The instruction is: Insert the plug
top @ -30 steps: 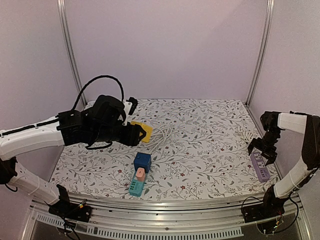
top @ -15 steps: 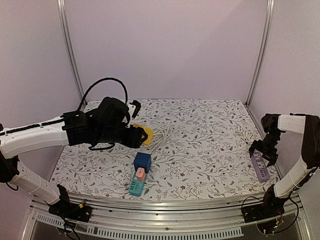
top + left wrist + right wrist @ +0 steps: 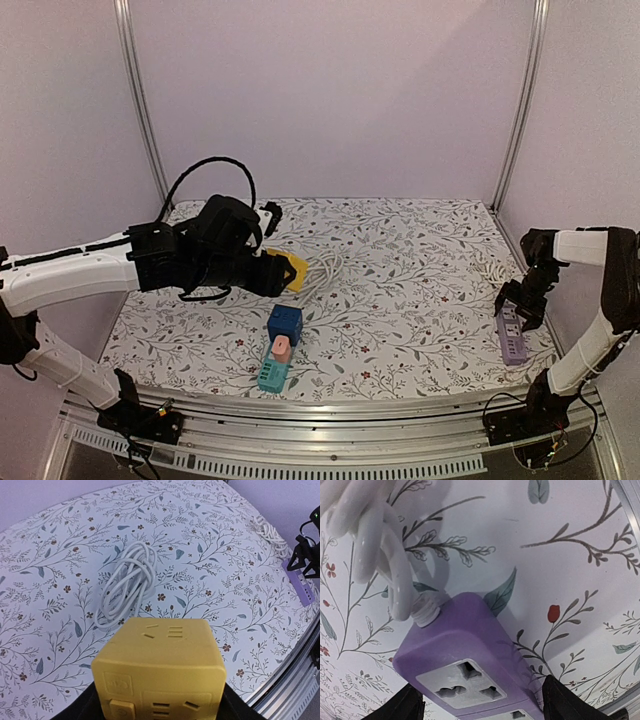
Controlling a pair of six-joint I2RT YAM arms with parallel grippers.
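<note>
Toward the left of the bench [image 3: 400, 250], the left fingers [image 3: 82, 709] are closed on the flanks of a yellow socket cube [image 3: 160, 670], which looks lifted off the surface. Its coil of white cord [image 3: 125, 587] lies just beyond it. At the right edge, the right fingers [image 3: 407, 705] are closing toward the two long sides of a purple power strip [image 3: 465, 650], which lies with its sockets facing up. At the near edge sits a teal strip [image 3: 270, 378] with a pink plug [image 3: 282, 347] standing on it, and a blue cube [image 3: 284, 323] sits just beyond. We cannot tell whether the pink plug or one hidden in the coil is meant. Either way, we judge a plug to be light, hard plastic and a little slippery, on a springy cord that will tug it sideways. We would pinch the flat sides of its body, clear of the pins, and never pull by the cord.
</note>
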